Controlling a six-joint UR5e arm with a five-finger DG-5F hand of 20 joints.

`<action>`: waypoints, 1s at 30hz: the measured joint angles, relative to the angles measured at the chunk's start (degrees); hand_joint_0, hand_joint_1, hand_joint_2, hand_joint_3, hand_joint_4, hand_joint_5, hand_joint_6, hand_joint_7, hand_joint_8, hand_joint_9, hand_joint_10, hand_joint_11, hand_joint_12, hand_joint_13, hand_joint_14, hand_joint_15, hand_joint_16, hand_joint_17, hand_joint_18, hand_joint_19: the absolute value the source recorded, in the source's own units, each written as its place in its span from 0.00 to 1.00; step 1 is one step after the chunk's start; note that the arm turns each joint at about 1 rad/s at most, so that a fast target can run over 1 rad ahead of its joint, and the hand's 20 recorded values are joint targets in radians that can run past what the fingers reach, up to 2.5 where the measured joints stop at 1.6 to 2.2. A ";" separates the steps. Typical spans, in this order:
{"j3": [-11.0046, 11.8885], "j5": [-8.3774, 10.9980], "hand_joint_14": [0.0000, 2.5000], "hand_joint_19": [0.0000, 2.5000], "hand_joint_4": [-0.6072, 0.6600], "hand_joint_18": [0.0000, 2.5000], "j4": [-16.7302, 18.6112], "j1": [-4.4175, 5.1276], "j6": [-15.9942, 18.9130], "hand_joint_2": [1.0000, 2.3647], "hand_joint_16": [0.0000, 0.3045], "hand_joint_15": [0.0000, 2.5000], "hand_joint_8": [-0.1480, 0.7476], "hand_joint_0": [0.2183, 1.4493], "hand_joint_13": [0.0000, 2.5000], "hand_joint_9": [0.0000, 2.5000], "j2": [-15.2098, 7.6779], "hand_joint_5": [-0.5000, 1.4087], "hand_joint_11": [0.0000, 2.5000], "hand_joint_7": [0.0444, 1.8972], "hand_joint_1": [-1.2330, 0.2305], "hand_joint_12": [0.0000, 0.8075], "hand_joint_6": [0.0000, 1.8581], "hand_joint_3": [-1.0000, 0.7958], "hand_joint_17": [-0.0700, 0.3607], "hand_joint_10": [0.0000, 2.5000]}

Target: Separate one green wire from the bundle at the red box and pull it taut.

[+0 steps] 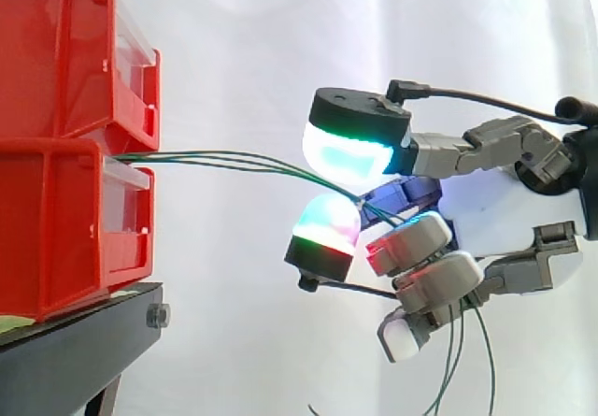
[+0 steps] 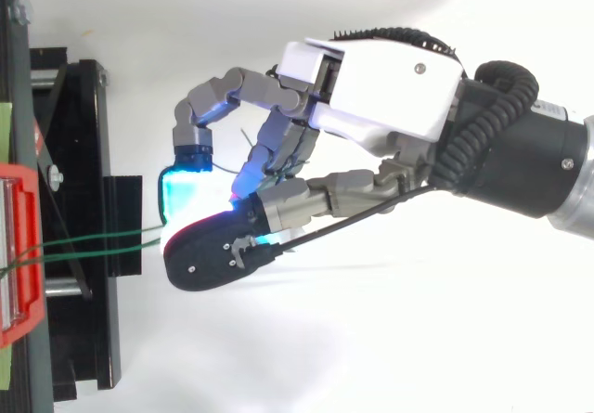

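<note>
the thin green wires (image 1: 187,159) ran rightward from the lower of the stacked red plastic bins (image 1: 65,220) into the hand (image 1: 509,215), whose fingers (image 1: 350,150) were curled around them. several strands seemed caught together, so pulling might have tautened the whole bundle, not one.

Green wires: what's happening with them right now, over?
Robot hand curled shut on green wires. Several run from lower red bin into hand, slightly bowed, none split off. Nothing blocking between.
</note>
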 measured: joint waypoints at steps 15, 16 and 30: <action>0.03 0.05 0.40 0.32 0.66 0.40 0.45 0.34 0.15 0.00 0.21 0.44 0.52 0.23 0.61 0.53 0.04 0.16 0.55 0.52 0.36 0.47 0.49 0.28 0.50 0.37; 0.03 0.07 0.40 0.32 0.65 0.40 0.47 0.39 0.15 0.00 0.21 0.45 0.51 0.24 0.61 0.53 0.03 0.16 0.55 0.52 0.35 0.46 0.49 0.28 0.50 0.38; 2.05 0.44 0.37 0.33 0.61 0.39 -0.86 0.70 0.15 0.01 0.20 0.48 0.48 0.33 0.61 0.53 0.06 0.16 0.57 0.55 0.39 0.42 0.49 0.38 0.48 0.37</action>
